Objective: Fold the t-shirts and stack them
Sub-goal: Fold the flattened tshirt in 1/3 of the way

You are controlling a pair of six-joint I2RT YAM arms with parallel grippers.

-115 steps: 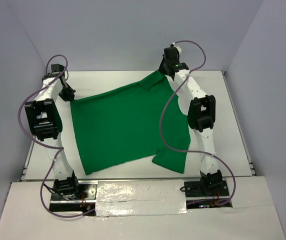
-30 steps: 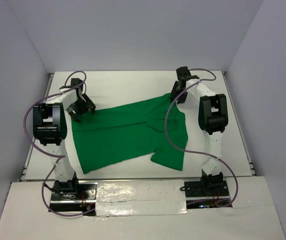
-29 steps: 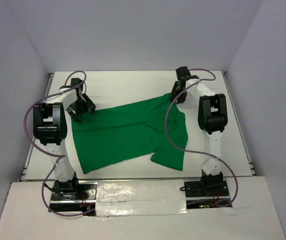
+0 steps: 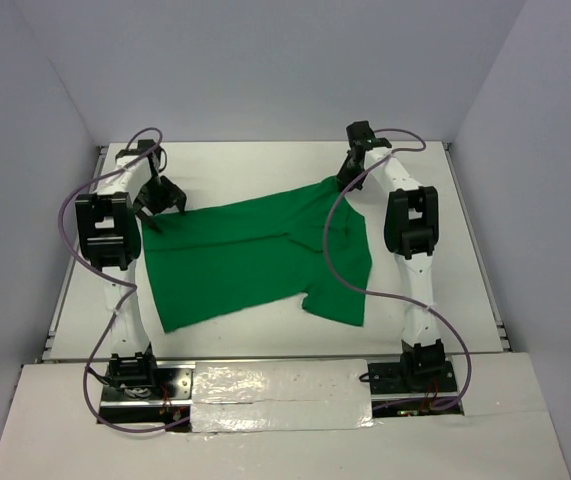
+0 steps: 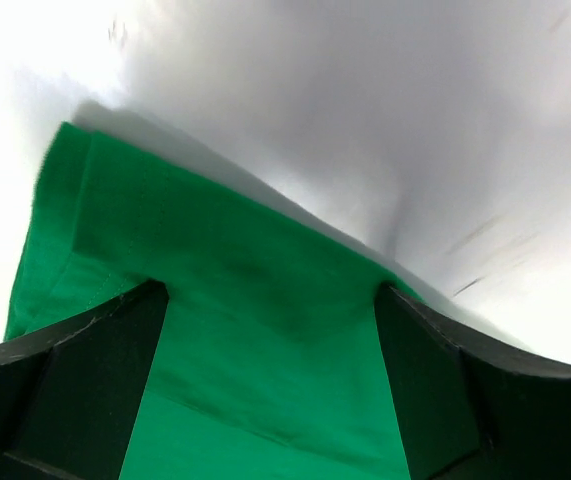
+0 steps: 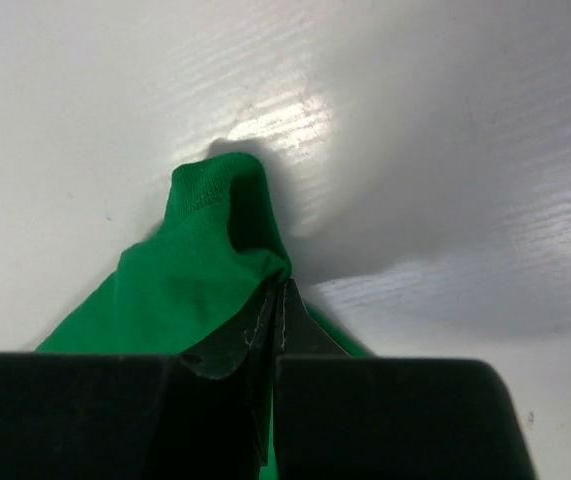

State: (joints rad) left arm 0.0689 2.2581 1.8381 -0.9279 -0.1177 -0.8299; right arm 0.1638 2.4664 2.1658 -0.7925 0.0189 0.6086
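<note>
Item: one t-shirt, bright green, plain, short-sleeved, soft cloth, the only garment on view. Location: lying on the white bench, spread roughly flat between the two arms, body running from the far left toward the near centre, one sleeve turned out at the near right. It sits askew to the bench edges and is somewhat rumpled through the middle, with a crease running across it. Attendant fittings: left pincer, at the far-left corner of the cloth. Its jaws stand as wide as they go and hold nothing. Its own camera shows green cloth and its hemmed corner lying beneath and between the two dark fingers, though whether the tips press on the fabric cannot be told. Right pincer, at the far-right end of the shirt, with jaws closed tight together on a small pinch of the green cloth. Seen close, the fabric bunches up into a peak just ahead of the tips with a ribbed edge at its top (collar or cuff, I cannot say which), and it casts a shadow on the bench. Accessories: a purple cable from the right arm loops down across the right part of the shirt. Surroundings: pale grey walls on three sides.
</note>
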